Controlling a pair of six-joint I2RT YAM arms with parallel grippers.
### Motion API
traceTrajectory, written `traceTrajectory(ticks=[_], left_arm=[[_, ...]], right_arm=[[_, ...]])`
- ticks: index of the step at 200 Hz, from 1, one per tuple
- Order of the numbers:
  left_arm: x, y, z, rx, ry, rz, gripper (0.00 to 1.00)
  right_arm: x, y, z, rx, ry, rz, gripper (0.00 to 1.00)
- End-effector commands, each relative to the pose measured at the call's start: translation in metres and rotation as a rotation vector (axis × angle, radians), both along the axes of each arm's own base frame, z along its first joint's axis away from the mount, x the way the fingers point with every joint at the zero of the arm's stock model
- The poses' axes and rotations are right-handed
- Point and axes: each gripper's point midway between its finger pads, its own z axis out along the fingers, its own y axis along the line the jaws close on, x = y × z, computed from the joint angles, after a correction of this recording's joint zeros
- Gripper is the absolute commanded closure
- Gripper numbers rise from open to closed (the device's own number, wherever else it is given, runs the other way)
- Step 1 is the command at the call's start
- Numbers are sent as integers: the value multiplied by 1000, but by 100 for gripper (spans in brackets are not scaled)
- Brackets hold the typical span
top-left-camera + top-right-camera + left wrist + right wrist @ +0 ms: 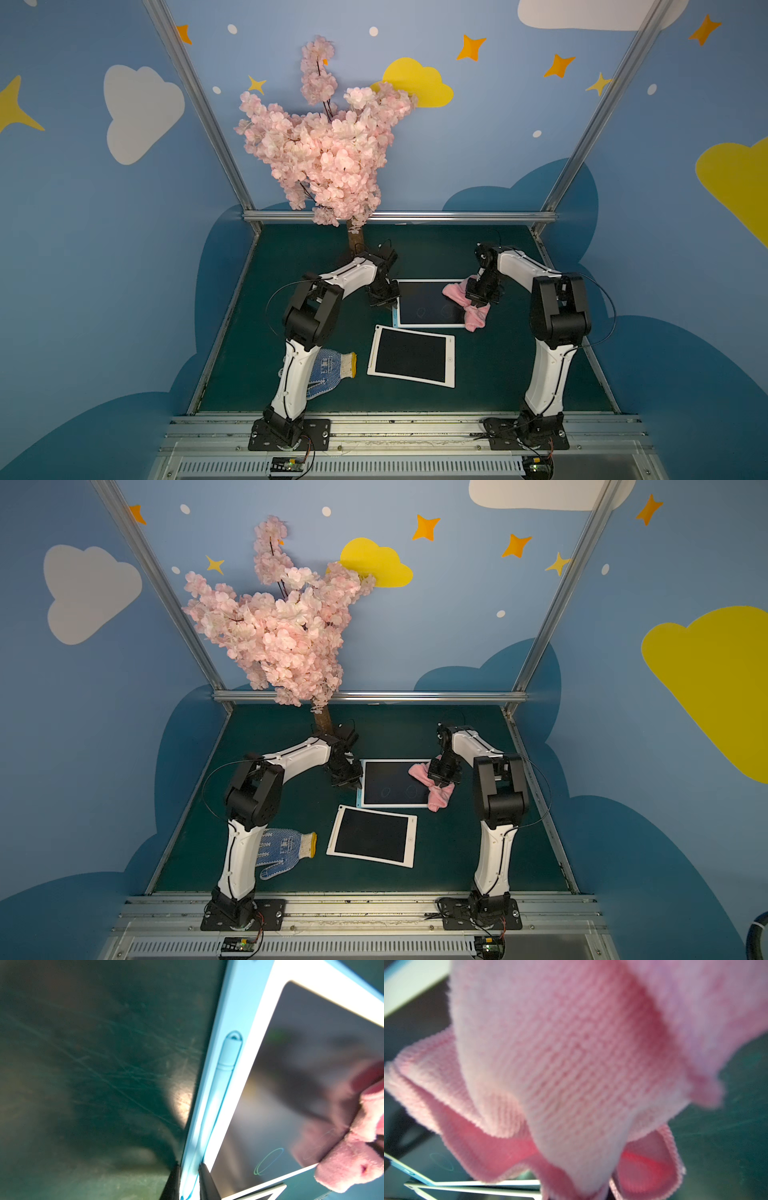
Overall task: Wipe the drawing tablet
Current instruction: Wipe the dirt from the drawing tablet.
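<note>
pink cloth (pixel 455 289), soft, bunched in my shut right pincer (pixel 478 303); left pincer (pixel 189 1179) clamps rim of stiff, slick-looking drawing tablet (pixel 428 305).

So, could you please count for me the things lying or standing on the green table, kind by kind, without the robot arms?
drawing tablet: 2
pink cloth: 1
work glove: 1
blossom tree: 1
Total: 5

pink cloth (pixel 476 319) on the drawing tablet (pixel 428 303), white-framed with blue edge; apart from it, a blue-dotted white glove (pixel 330 370), yellow cuff.
</note>
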Motion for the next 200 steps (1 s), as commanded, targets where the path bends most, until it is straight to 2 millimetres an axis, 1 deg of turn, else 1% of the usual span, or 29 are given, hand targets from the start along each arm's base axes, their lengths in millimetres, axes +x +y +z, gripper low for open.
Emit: traceTrajectory(ticks=[1,8,29,39,52,65,76,85,105,115,123,136,178,191,200], left_arm=[[-6,20,-32,94,40,21,81],[-6,19,-31,93,38,20,81],[-5,20,-30,95,35,19,81],[-6,20,-30,95,36,19,81],[-6,21,-30,96,36,22,81],[-6,21,-30,96,36,22,81],[-5,20,-30,94,34,22,81],[-5,20,-30,94,35,22,81],[-4,19,-29,92,30,22,81],[-4,19,-29,92,28,22,81],[-4,19,-28,92,28,23,81],[-4,20,-28,92,27,23,81],[-5,21,-29,96,31,18,81],[-6,21,-29,98,31,17,81],[-6,21,-29,97,32,17,81]], right_arm=[[-8,-8,-14,-47,74,-5,100],[2,-8,-10,-46,62,-8,100],[27,-13,-7,-53,44,-16,100],[34,-14,-7,-55,47,-11,100],[35,-14,-10,-65,57,11,100],[28,-13,-13,-73,73,34,100],[16,-13,-17,-82,89,50,100],[1,-14,-23,-93,110,57,100],[-26,-19,-27,-96,124,48,100],[-34,-19,-26,-94,119,44,100],[-36,-19,-26,-90,113,43,100],[-30,-19,-24,-92,89,45,100],[31,-12,-9,-99,-52,78,100],[41,-13,-7,-112,-70,87,100],[45,-14,-9,-124,-71,95,100]])
